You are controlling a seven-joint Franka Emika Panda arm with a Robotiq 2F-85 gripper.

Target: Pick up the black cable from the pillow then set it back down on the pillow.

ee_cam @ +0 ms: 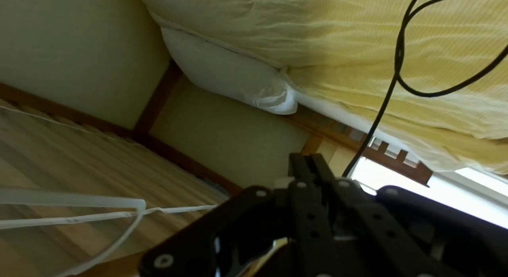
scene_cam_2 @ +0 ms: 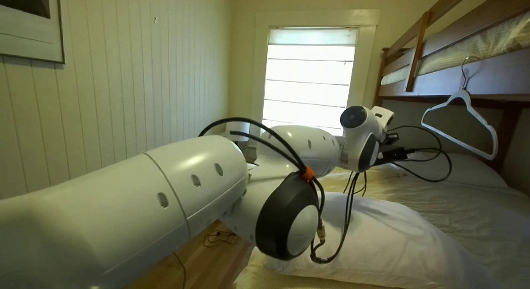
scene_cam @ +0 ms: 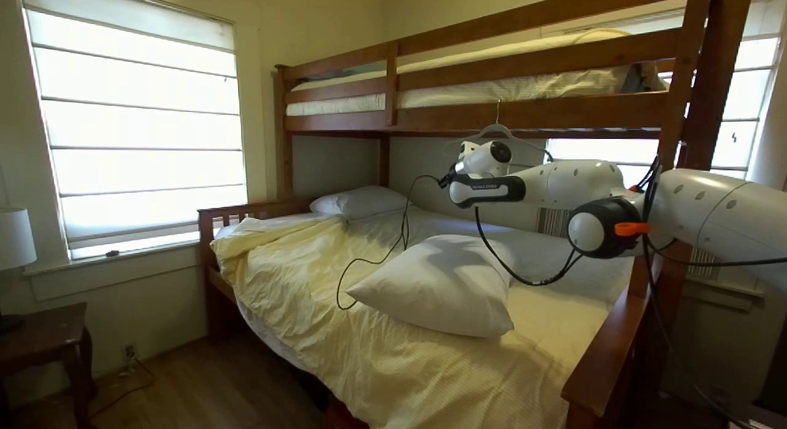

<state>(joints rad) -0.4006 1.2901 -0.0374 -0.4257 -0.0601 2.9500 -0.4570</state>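
Observation:
The black cable (ee_cam: 399,50) runs up from above the yellow bedding to my gripper (ee_cam: 307,155), passing behind one finger in the wrist view. My gripper is shut on the cable; the exact pinch point is hidden behind the fingers. In an exterior view, the cable hangs in long loops from the gripper (scene_cam: 444,182), and its lowest loop lies by the pointed corner of the pillow (scene_cam: 439,287). Whether it touches that corner, I cannot tell. Plump and cream-white, the pillow rests on the bed below the arm in both exterior views, and is out of the wrist view.
A white hanger (scene_cam_2: 463,94) dangles from the upper bunk rail (scene_cam: 529,117), close to the gripper. Thicker arm cables (scene_cam: 522,281) droop over the pillow. A flatter pillow (scene_cam: 375,201) lies at the bed's far end. The wooden footboard (scene_cam: 605,355) edges the near side.

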